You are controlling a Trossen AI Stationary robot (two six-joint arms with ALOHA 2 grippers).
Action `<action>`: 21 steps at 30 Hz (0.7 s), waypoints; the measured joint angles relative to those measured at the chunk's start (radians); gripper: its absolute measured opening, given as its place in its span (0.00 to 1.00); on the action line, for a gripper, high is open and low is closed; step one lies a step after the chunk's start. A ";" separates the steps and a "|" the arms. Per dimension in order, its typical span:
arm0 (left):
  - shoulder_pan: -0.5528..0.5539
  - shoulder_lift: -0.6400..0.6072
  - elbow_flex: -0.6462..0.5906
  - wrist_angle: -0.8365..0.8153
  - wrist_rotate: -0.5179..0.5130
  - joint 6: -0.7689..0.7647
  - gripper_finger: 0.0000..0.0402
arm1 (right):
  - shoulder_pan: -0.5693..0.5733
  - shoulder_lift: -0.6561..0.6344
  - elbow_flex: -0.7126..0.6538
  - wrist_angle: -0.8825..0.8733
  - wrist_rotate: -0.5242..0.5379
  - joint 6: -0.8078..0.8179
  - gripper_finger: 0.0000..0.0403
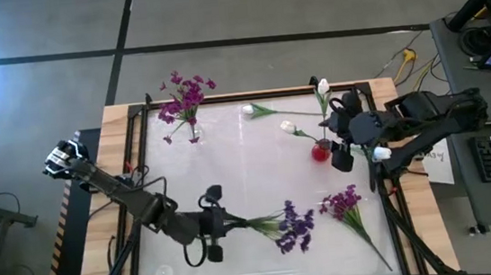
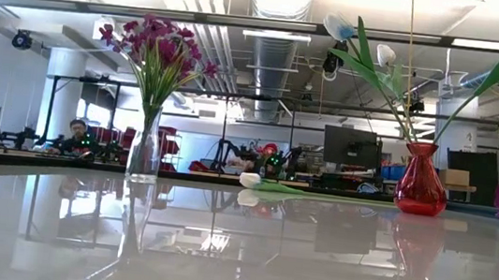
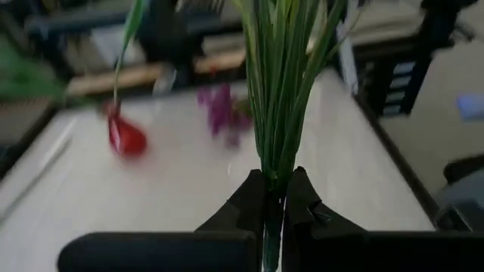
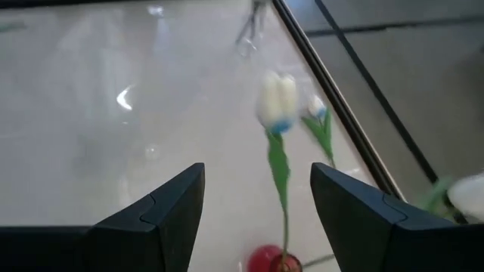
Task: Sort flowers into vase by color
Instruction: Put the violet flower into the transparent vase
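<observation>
Held purple stem (image 1: 277, 226): is held well above the surface, blossoms toward the right arm.
Left jaws (image 1: 228, 219): clamped on its green stalks.
Right jaws (image 1: 340, 142): spread, empty, above the red vase (image 1: 320, 152) of white tulips (image 1: 323, 86).
Hidden: held blossoms cut off in the left wrist view.

Seen from above, the bottle (image 1: 193, 132) stands left of the vase (image 1: 320, 151); a tulip (image 1: 261, 111) lies between them, two bunches (image 1: 292, 227) nearer the camera.
</observation>
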 joint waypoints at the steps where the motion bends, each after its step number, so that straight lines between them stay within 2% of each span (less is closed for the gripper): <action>1: 0.010 0.000 -0.018 0.063 0.021 0.042 0.00 | 0.013 0.000 0.000 0.015 0.000 -0.016 0.58; 9: 0.065 0.000 -0.189 0.618 0.084 0.335 0.00 | 0.155 0.006 -0.005 0.178 0.001 -0.126 0.58; 11: 0.076 0.000 -0.238 0.768 0.122 0.380 0.00 | 0.180 0.014 -0.005 0.212 0.001 -0.145 0.58; 16: 0.105 0.002 -0.329 1.128 0.136 0.420 0.00 | 0.213 0.067 -0.006 0.303 0.008 -0.192 0.58; 18: 0.114 0.010 -0.346 1.194 0.132 0.437 0.00 | 0.215 0.101 -0.007 0.348 0.014 -0.219 0.58; 21: 0.123 0.028 -0.348 1.206 0.132 0.453 0.00 | 0.215 0.161 -0.008 0.423 0.040 -0.255 0.58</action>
